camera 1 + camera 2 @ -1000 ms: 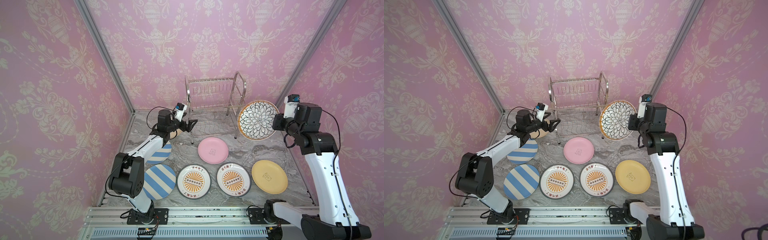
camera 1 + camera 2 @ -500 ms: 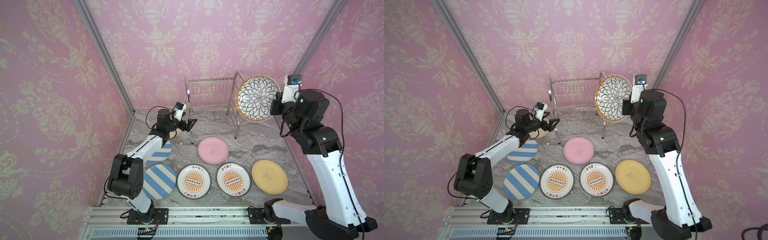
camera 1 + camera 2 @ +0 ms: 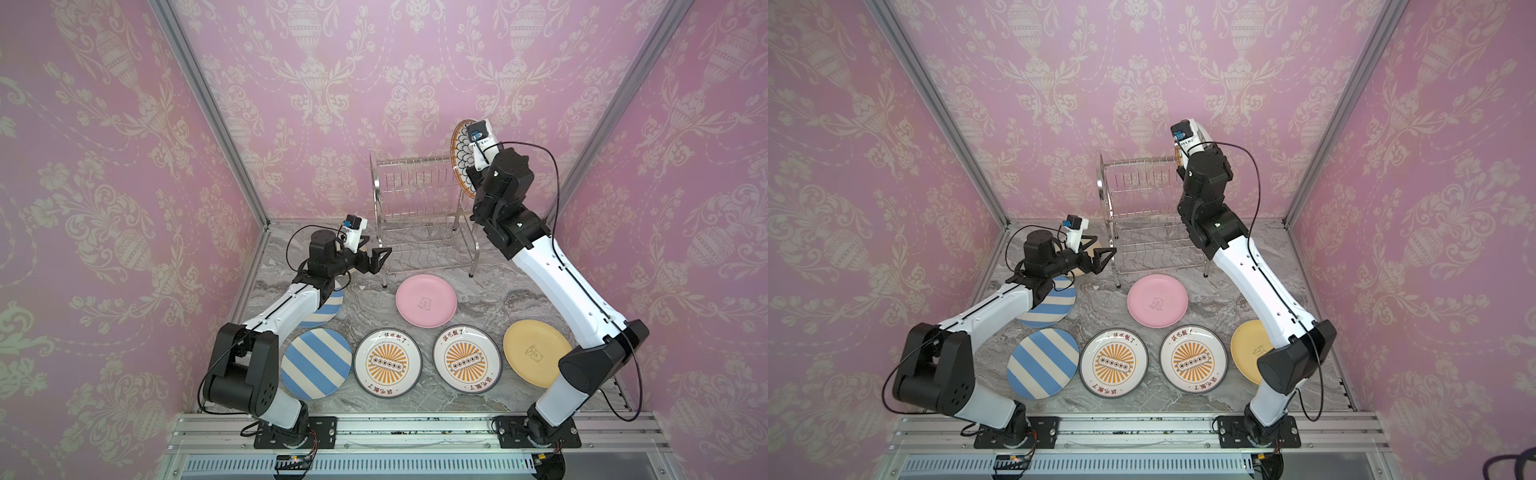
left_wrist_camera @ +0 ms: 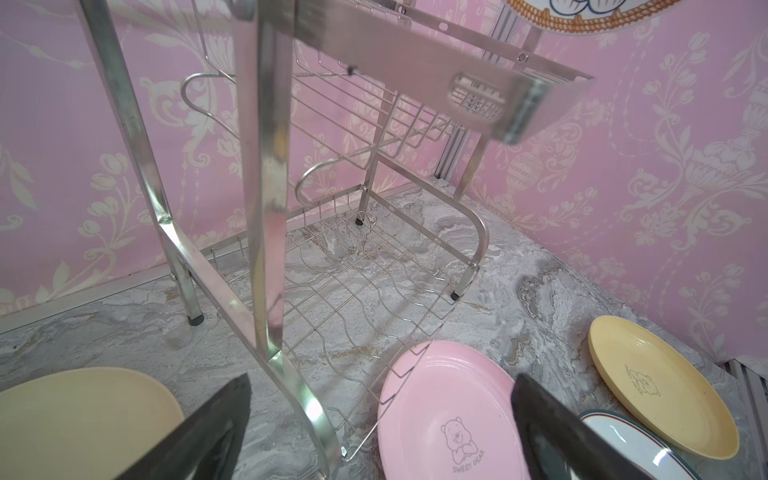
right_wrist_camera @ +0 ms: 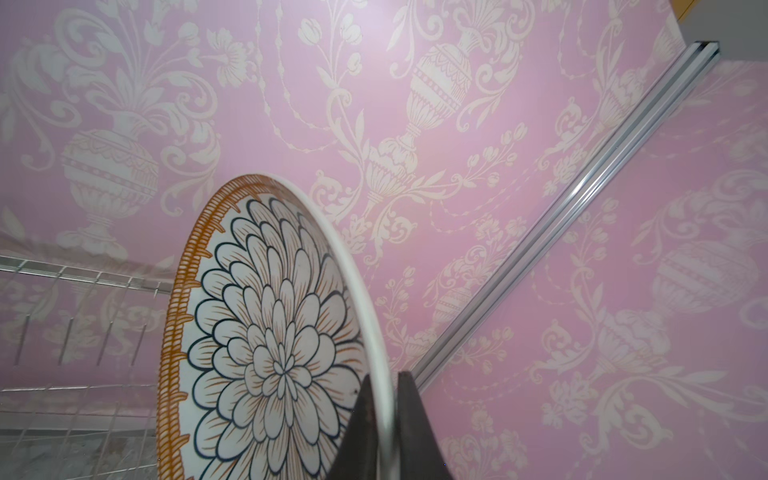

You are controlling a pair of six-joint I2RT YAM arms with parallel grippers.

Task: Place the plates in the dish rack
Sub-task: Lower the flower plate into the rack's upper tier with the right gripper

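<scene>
The steel dish rack (image 3: 419, 216) (image 3: 1144, 216) stands empty at the back of the marble table. My right gripper (image 5: 384, 384) is shut on the rim of the petal-patterned plate (image 5: 266, 332) (image 3: 459, 153), holding it upright above the rack's right end. My left gripper (image 3: 377, 259) (image 4: 382, 386) is open at the rack's lower left end frame, whose tube shows between the fingers, ungripped. Lying flat in front are a pink plate (image 3: 426, 300), two sunburst plates (image 3: 387, 361) (image 3: 466, 359), a cream-yellow plate (image 3: 537, 353) and two blue-striped plates (image 3: 316, 362) (image 3: 328, 309).
Another cream-yellow plate (image 4: 83, 415) (image 3: 1090, 249) lies under my left gripper beside the rack. Pink patterned walls close in the back and both sides. My left arm (image 3: 286, 307) partly covers the farther striped plate.
My right arm has lifted the petal-patterned plate from mid-air beside the rack to above its right top end and turned it edge-on. The left arm has shifted slightly.
</scene>
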